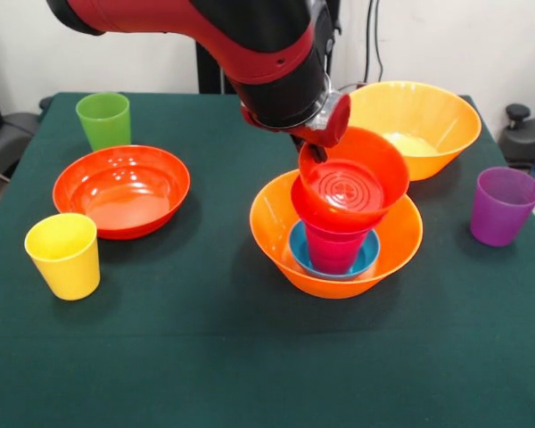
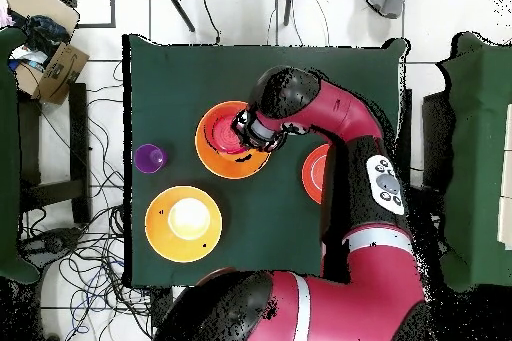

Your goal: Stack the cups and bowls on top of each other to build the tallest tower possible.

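While the arm (image 1: 250, 53) reaches down from the top of the front view, its gripper (image 1: 314, 150) is clamped on the far rim of a small red-orange bowl (image 1: 349, 189), holding it tilted toward the camera. That bowl sits on a crimson-pink cup (image 1: 336, 250), which stands upright in a blue bowl (image 1: 303, 254) inside a large orange bowl (image 1: 290, 227) near the table's middle; together these form the tower. A second large orange bowl (image 1: 428, 120) lies behind and to the right, with something pale inside. To the far right stands a purple cup (image 1: 502, 205), upright. On the left, a wide shallow red-orange bowl (image 1: 120, 190) rests on the green table (image 1: 250, 374), with a green cup (image 1: 104, 119) behind it and a yellow cup (image 1: 64, 255) in front of it, all apart

From overhead, the arm covers much of the tower's orange bowl (image 2: 215, 157), but the gripper can be made out. The purple cup (image 2: 150, 158) stands just left of that bowl, the second orange bowl (image 2: 183, 222) lies nearer the base, and the shallow bowl (image 2: 312, 172) peeks out on the right
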Robot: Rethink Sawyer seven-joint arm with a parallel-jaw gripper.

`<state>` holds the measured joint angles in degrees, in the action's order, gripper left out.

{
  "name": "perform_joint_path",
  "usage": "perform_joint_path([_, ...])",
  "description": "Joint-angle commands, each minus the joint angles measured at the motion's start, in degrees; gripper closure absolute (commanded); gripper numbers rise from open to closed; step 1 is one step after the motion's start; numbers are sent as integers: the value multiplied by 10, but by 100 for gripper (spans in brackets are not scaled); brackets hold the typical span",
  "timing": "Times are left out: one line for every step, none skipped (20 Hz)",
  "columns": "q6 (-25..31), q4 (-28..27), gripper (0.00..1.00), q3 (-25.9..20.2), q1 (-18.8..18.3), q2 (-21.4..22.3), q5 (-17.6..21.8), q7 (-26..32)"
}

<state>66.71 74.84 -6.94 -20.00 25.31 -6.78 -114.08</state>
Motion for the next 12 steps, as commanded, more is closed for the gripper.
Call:
perform_joint_path([-58,64,100,-26,2,11,21,6])
perform_joint_path([-64,74,100,-28,1,14,18,4])
perform_joint_path([-71,84,100,-30,-1,18,14,3])
perform_joint_path([-79,93,100,-30,0,21,13,-2])
perform_joint_path([-89,104,100,-30,1,25,9,-7])
perform_joint_path([-98,112,100,-29,2,27,9,-11])
perform_joint_path([-108,121,100,-28,2,30,9,-13])
perform_joint_path([-119,129,100,-28,1,32,10,-14])
perform_joint_path([-129,137,100,-28,0,34,11,-14])
perform_joint_path([-138,141,100,-28,-2,33,12,-13])
perform_joint_path([-146,147,100,-28,-2,35,13,-12])
perform_joint_path([-151,150,100,-29,-3,36,14,-11])
